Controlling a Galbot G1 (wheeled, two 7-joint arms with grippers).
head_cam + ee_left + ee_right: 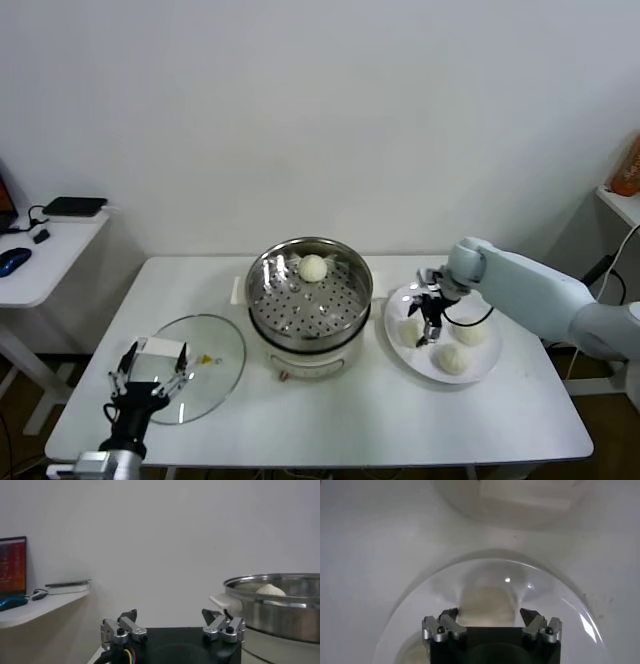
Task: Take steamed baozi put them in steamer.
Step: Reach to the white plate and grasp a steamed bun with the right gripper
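Observation:
The steel steamer (310, 300) stands mid-table with one off-white baozi (313, 267) on its perforated floor; the left wrist view shows that steamer (280, 611) and baozi (270, 589) from the side. Three more baozi lie on a white plate (490, 358) to its right: one (408, 332) on the plate's left side, one (471, 332) and one (451, 360). My right gripper (430, 322) hangs low over the plate, open. In the right wrist view a baozi (487, 597) sits between the spread fingers of that gripper (489, 613). My left gripper (150, 382) is parked open at the front left, its fingers bare (169, 614).
A round glass lid (205, 365) lies flat on the table under the left gripper. A side desk (45, 255) with a mouse stands at far left, a shelf with an orange bottle (628, 168) at far right. The wall is close behind the table.

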